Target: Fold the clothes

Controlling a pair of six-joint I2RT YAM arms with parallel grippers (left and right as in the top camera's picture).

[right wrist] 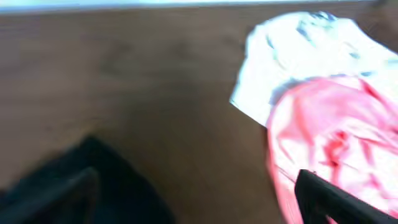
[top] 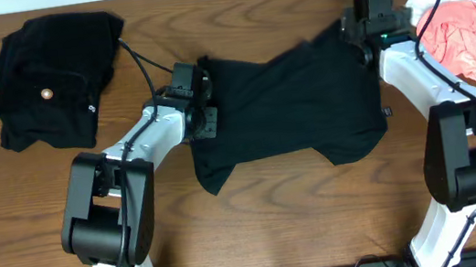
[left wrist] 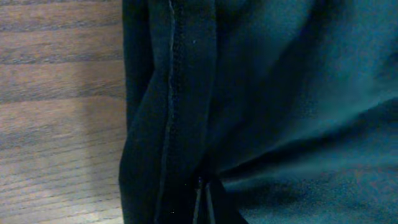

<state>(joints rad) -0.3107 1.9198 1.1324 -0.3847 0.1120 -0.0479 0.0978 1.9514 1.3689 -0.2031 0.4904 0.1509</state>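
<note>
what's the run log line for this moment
black shirt: spread out, centre | left gripper: shut on black shirt edge | right gripper: open, holding nothing | pink and white clothes: far right

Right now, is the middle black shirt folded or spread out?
Spread out: the black shirt lies mostly flat across the table, unfolded.

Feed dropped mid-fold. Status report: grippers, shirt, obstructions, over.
Left gripper shut on black shirt, left edge. Right gripper open, empty, near its far right corner. Shirt spread out, rumpled. Pink and white clothes heaped just right of that gripper.
</note>
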